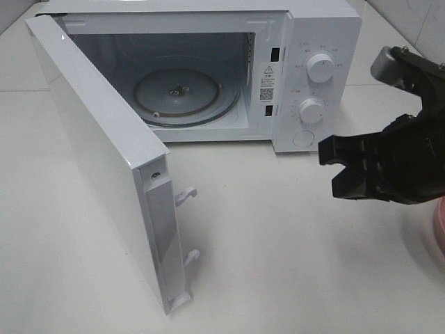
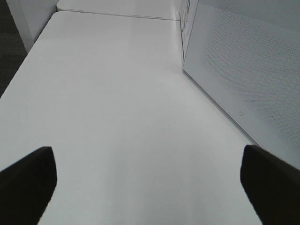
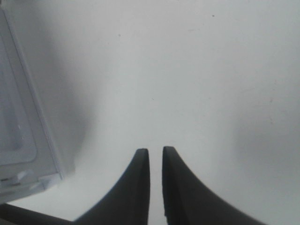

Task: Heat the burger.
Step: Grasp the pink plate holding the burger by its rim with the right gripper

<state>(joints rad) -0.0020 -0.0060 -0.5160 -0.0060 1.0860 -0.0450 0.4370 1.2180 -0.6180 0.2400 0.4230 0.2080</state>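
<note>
Black right arm (image 1: 407, 163) hovering, fingers (image 3: 136, 197) (barely parted)

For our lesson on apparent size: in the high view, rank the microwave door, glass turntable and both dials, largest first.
1. microwave door
2. glass turntable
3. upper dial and lower dial: they look alike, so unranked.

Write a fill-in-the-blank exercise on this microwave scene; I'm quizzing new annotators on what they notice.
The microwave has its door standing ____.
The glass turntable inside carries ____.
The plate at the exterior high view's right edge is coloured ____.
Missing words: open; nothing; pink.
</note>
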